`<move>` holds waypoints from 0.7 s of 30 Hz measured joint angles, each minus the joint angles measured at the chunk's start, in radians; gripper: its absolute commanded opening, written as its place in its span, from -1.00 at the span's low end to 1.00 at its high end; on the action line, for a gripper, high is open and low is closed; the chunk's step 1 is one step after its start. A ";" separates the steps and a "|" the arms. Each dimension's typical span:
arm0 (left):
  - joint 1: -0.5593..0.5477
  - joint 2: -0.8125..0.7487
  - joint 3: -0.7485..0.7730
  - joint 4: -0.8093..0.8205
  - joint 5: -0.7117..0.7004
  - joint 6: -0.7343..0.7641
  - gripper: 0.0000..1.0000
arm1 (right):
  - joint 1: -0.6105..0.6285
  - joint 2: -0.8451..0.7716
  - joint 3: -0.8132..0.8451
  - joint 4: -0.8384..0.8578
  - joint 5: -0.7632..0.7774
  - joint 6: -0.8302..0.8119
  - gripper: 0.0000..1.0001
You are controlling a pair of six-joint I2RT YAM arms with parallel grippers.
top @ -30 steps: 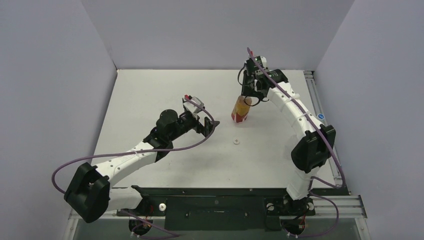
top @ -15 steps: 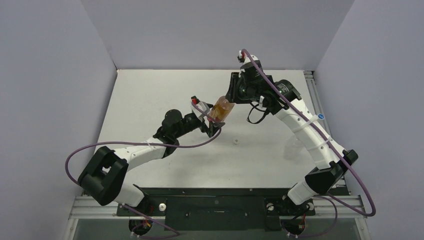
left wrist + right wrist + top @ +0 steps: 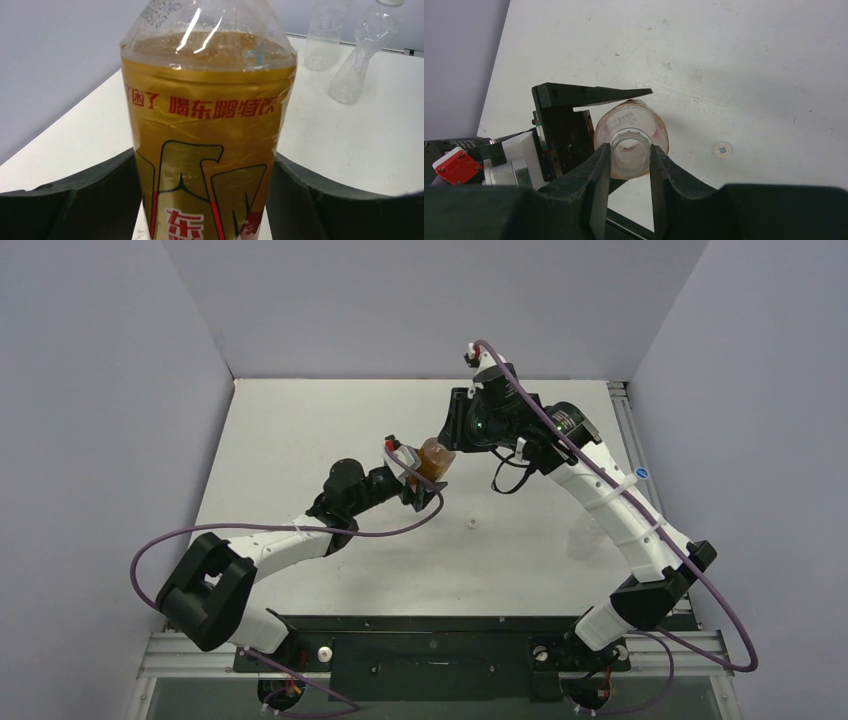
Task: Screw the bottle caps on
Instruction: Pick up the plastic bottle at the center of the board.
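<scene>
Your table (image 3: pixel 300 440) is a white top walled in grey on three sides. Your right arm (image 3: pixel 610 510) rises from the 5 o'clock corner and arcs up to about 1 o'clock of table centre; the left arm (image 3: pixel 280 540) runs low from the 7 o'clock corner toward the middle. The two wrists meet just past centre, toward 12 o'clock. Right gripper (image 3: pixel 630 147): closed, both fingers clamped on the neck of the amber bottle (image 3: pixel 631 132), coming onto it from the 1 o'clock side in the top view. Left gripper (image 3: pixel 205 190): jaws set wide, one on each flank of the bottle body, coming in from 7 o'clock; the pads sit right at the label, but you cannot tell whether they press it. Amber bottle (image 3: pixel 434 457): mouth open, empty, red lettering on a yellow label (image 3: pixel 207 140); whether its base touches the table you cannot tell. Left wrist view only: a clear bottle (image 3: pixel 324 37) stands near the far table edge at about 1 o'clock of the amber one, and a second clear piece (image 3: pixel 357 62) leans just beside it. White cap (image 3: pixel 471 523): lies alone on the table at 5 o'clock of the amber bottle, apart from both grippers; also seen at 3 o'clock in the right wrist view (image 3: pixel 723 149)
</scene>
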 measured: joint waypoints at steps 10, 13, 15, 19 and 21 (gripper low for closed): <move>-0.001 -0.067 0.000 -0.082 0.005 -0.051 -0.30 | 0.011 -0.008 0.002 0.009 0.008 0.024 0.12; -0.001 -0.133 0.000 -0.150 -0.005 -0.088 -0.35 | 0.015 -0.024 0.002 0.007 0.025 0.029 0.29; -0.002 -0.196 0.000 -0.213 -0.031 -0.110 -0.37 | 0.023 -0.048 -0.003 0.016 0.030 0.032 0.32; -0.007 -0.316 0.000 -0.355 -0.075 -0.129 -0.41 | 0.048 -0.121 -0.062 0.051 0.045 0.043 0.32; 0.017 -0.372 0.002 -0.436 -0.133 -0.145 -0.49 | 0.043 -0.174 -0.123 0.047 0.096 0.043 0.31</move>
